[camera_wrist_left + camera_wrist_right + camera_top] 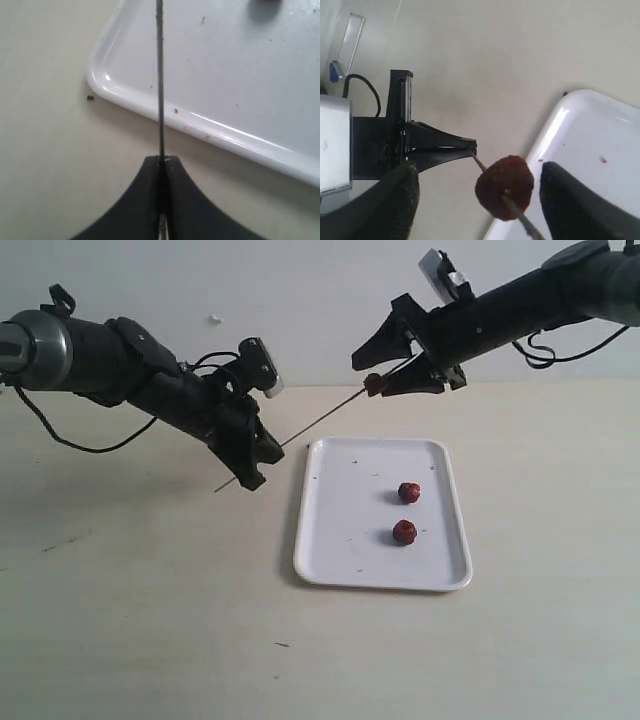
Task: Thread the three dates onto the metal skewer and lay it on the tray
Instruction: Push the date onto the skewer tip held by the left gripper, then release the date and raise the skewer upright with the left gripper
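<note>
Midair, left claw (161, 161) pinches the skewer (160, 75); its date (505, 186) hangs between right claw's (370, 374) parted fingers (395, 202)

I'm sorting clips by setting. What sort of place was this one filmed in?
Probably a robotics lab or test bench, not a kitchen: black robot arms, left and right, work over a pale table against a blank wall, with a white tray on it.

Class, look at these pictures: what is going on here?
The left end effector is shut on the metal skewer, holding it slanted in the air. One date sits threaded on it, between the open fingers of the right end effector. Two other dates lie on the tray, not yet threaded.
</note>
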